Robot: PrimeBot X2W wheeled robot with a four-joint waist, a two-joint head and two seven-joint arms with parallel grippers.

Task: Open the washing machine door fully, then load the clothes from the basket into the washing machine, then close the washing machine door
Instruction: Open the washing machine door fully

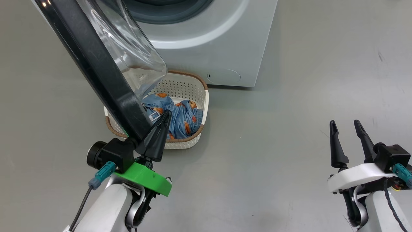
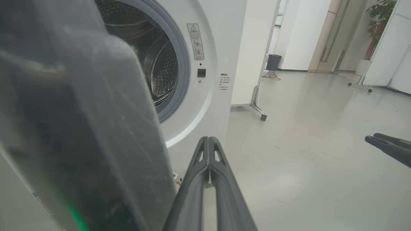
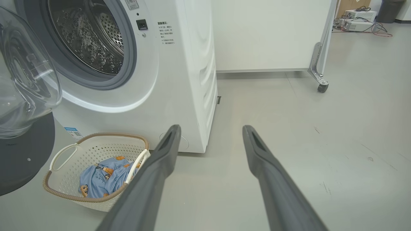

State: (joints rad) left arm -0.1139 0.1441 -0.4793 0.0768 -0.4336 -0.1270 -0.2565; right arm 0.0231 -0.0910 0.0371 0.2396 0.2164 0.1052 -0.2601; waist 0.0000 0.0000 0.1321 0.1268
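The washing machine (image 1: 225, 48) stands at the top of the head view, its drum (image 3: 86, 38) uncovered. The washing machine door (image 1: 96, 71) is swung out toward me, black rim edge-on, glass bowl hanging over the basket (image 1: 186, 88). My left gripper (image 1: 166, 113) is shut with nothing between its fingers, and the base of its fingers rests against the door rim's lower edge; the rim is a blurred dark mass (image 2: 80, 134) left of the fingers. The clothes (image 1: 183, 117) lie bunched in the basket (image 3: 80, 197). My right gripper (image 1: 346, 124) is open over bare floor at the lower right.
A white partition on castor wheels (image 3: 321, 64) stands right of the machine. A dark bin (image 2: 274, 62) and a potted plant (image 2: 379, 29) sit far back. Grey floor spreads out right of the basket and the machine.
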